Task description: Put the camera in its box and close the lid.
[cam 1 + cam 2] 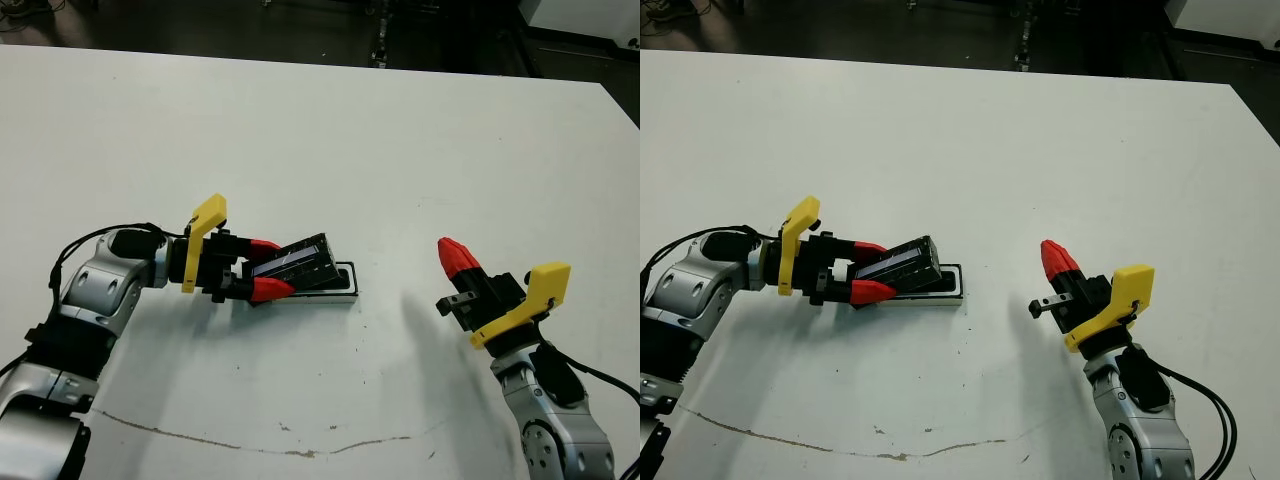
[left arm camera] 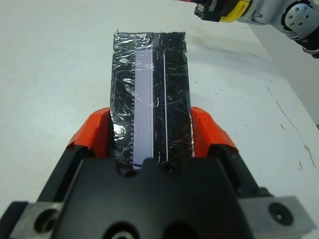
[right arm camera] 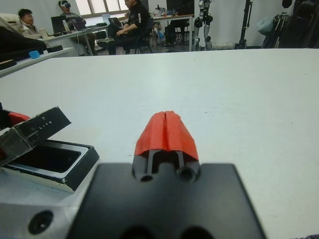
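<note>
lid [image 1: 297,262]: glossy crinkled black slab, pinched between red fingers of left gripper [image 1: 266,268], tilted over the box [image 1: 345,287]. box: shallow tray on white surface [image 1: 400,150], dark inside. right gripper [image 1: 452,255]: fingers pressed together, empty, well apart.

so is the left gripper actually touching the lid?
Touching. The left wrist view shows the left gripper with both red fingers pressed against the long edges of the lid.
</note>
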You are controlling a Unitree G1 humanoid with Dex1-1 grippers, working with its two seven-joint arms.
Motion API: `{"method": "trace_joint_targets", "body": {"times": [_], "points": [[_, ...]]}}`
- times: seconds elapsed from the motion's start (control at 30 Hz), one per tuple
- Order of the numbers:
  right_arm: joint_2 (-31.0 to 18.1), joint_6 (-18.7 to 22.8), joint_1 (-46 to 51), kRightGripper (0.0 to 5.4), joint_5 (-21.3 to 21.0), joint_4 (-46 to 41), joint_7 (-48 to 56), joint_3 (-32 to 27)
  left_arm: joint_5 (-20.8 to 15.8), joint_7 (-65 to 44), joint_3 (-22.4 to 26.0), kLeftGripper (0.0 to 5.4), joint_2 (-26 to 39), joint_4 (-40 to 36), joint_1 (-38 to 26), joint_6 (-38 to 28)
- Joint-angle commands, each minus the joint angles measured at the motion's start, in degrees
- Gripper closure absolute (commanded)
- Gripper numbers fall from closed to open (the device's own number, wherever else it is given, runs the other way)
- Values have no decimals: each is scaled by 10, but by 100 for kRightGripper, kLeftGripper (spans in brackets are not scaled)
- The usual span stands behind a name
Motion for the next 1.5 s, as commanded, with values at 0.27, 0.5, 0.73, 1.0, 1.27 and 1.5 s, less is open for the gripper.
{"method": "trace_joint_targets", "body": {"times": [0.27, 0.5, 0.73, 1.0, 1.27, 1.5], "points": [[-8, 0, 3, 540, 2, 7, 5, -4, 3, -3, -23, 224, -31, 14, 31, -2], [-8, 4, 3, 540, 1, 3, 1, -4, -8, -11, -24, 224, -29, 7, 32, 27], [-10, 6, 2, 540, 0, 2, 1, -3, -24, -24, -24, 224, -15, -16, 39, 60], [-10, 7, -2, 540, 3, 2, 5, -4, -18, -21, -30, 224, -24, 4, 36, 59], [-12, 8, -6, 540, 4, 3, 7, -5, -19, -26, -30, 224, -22, 13, 37, 53], [-11, 13, -8, 540, 8, 1, 6, -4, -3, -20, -39, 224, -34, 19, 31, 3]]}}
